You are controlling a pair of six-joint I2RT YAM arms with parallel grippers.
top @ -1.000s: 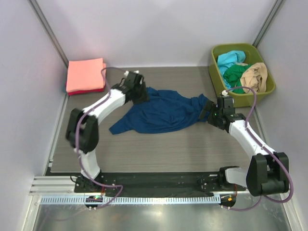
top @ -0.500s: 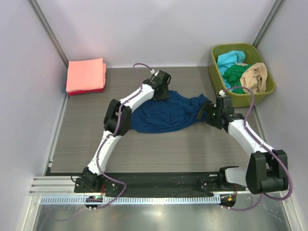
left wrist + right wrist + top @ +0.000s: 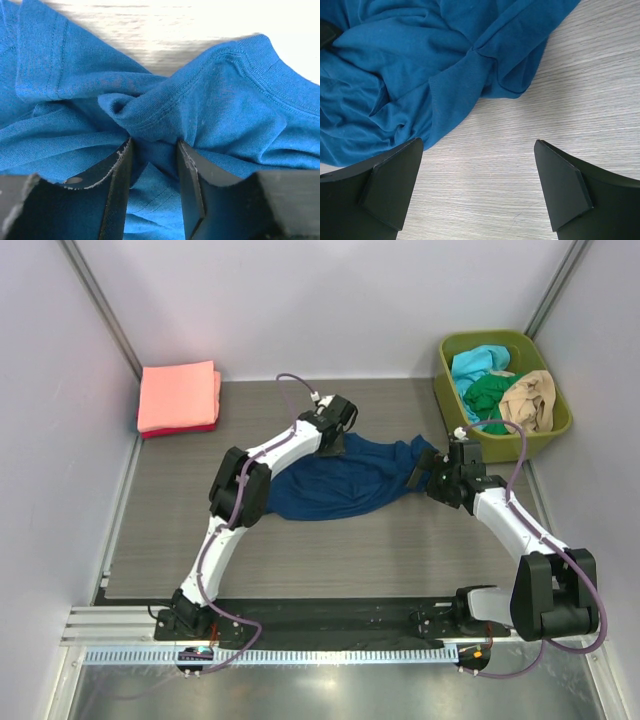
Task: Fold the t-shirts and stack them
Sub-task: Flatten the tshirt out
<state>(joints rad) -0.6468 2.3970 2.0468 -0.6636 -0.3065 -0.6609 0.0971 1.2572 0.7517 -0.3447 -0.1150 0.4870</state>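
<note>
A navy blue t-shirt lies crumpled in the middle of the table. My left gripper sits at its back left edge and is closing on a bunched fold of the blue cloth, which lies between the fingers. My right gripper is open at the shirt's right end, over bare table, with the shirt's edge just ahead and to the left of its fingers. The print does not show. A folded salmon-pink t-shirt lies on a folded red one at the back left.
A green bin at the back right holds cyan, green and tan t-shirts. White walls close in the table on the left, back and right.
My left gripper has moved right and down onto the cloth, and the arm now hides the shirt's left tail. The right arm has barely moved.
</note>
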